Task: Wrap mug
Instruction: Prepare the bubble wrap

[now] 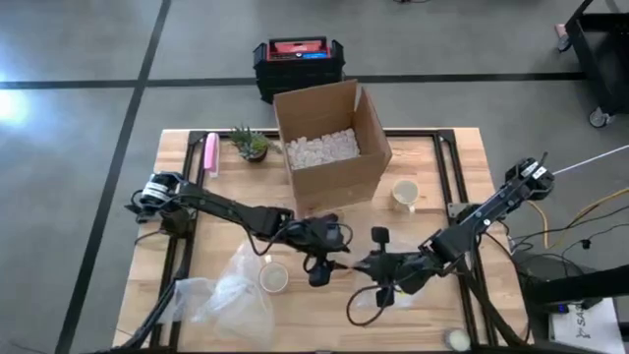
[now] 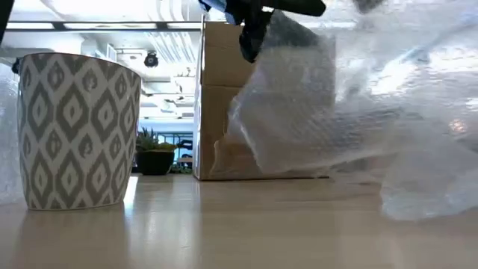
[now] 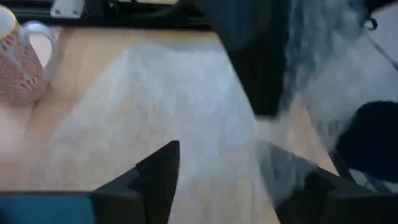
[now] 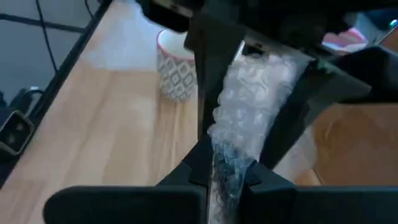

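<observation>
A grey-patterned mug (image 1: pixel 273 278) stands upright on the wooden table (image 1: pixel 197 216) near the front; it also shows in the low view (image 2: pixel 75 131). A sheet of bubble wrap (image 2: pixel 336 112) hangs to its right, its lower part on the table. My right gripper (image 4: pixel 229 163) is shut on the wrap. My left gripper (image 3: pixel 219 149) is open just beside it, near the table's middle (image 1: pixel 334 254), with a finger on either side of the same wrap (image 4: pixel 249 93). Whether those fingers touch the wrap, I cannot tell. My right gripper pinches a bunched strip of the bubble wrap (image 4: pixel 233 146) between its two fingers, coming roughly level from the table's right side. The wrap runs on from the fingers toward my left gripper. The rest hangs below, and its lower end (image 2: pixel 418 194) lies on the table.
An open cardboard box (image 1: pixel 329 147) with white packing pieces stands at the far middle. A second mug (image 1: pixel 405 194) with a reddish pattern sits to the box's right. Loose clear wrap (image 1: pixel 231 290) lies at the front left. A small plant (image 1: pixel 251 143) and a pink object (image 1: pixel 210 152) are at the far left.
</observation>
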Robot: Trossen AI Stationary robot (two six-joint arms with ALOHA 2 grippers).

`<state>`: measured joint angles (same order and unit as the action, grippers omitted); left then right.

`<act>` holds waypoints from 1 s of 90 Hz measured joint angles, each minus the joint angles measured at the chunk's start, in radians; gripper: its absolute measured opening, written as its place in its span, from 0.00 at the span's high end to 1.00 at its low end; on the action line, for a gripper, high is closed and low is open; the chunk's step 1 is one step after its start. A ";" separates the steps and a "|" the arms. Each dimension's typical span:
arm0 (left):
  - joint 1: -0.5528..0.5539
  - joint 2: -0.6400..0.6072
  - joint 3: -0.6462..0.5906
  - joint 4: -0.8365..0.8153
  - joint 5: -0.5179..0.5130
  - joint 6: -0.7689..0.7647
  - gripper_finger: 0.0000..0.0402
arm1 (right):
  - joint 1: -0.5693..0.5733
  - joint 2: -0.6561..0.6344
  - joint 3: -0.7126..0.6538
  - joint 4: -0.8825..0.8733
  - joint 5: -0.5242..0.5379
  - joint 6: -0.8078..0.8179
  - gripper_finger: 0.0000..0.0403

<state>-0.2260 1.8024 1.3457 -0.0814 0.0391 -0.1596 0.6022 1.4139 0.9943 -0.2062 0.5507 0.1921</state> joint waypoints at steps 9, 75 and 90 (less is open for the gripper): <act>0.000 0.002 0.000 -0.002 0.000 0.018 0.80 | -0.001 -0.006 0.000 0.010 0.001 -0.010 1.00; 0.003 -0.089 0.053 -0.143 -0.078 0.036 1.00 | 0.308 0.004 0.141 -0.614 -0.015 0.576 1.00; 0.006 -0.089 0.046 -0.148 -0.094 0.029 1.00 | 0.307 -0.011 0.161 -0.641 0.120 0.667 1.00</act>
<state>-0.2195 1.7134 1.3915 -0.2298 -0.0547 -0.1304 0.9095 1.4031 1.1556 -0.8470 0.6707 0.8590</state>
